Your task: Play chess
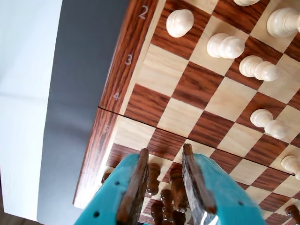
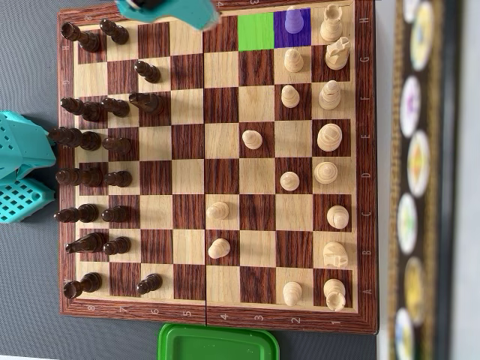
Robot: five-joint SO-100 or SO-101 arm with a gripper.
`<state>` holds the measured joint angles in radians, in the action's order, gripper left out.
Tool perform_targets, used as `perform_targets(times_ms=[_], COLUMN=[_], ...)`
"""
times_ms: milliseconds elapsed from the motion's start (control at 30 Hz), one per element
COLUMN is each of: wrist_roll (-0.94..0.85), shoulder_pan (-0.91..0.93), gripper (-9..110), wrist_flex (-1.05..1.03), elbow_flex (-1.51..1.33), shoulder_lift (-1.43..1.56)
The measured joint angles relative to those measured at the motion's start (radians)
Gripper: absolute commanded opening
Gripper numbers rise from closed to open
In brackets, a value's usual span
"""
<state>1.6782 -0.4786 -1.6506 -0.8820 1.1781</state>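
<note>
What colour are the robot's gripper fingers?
Teal, with dark brownish inner pads; the gripper shows best in the wrist view, hanging over the chessboard.

Piece count on the chessboard (image 2: 217, 161)

From the overhead view I count sixteen light pieces (image 2: 329, 137) and, as far as I can tell where they crowd together, sixteen dark pieces (image 2: 146, 71). I also see one green-tinted square (image 2: 256, 31), one purple-tinted square (image 2: 281, 34) and one green container (image 2: 217, 343).
</note>
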Motion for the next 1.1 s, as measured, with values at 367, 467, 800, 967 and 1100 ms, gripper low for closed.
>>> perform_targets(times_ms=[367,467,800,967,1100], wrist_roll=[0.009,0.009,0.009,0.009,0.009], shoulder_pan=[-0.005,-0.005,0.020,0.044,0.044], gripper=[12,12,12,12,12], wrist_flex=[0.230,0.230,0.173,0.172,0.172], elbow_flex=[0.077,0.086,0.126,0.126,0.126], shoulder_lift=[-0.155,-0.186,-0.215,-0.215,-0.215])
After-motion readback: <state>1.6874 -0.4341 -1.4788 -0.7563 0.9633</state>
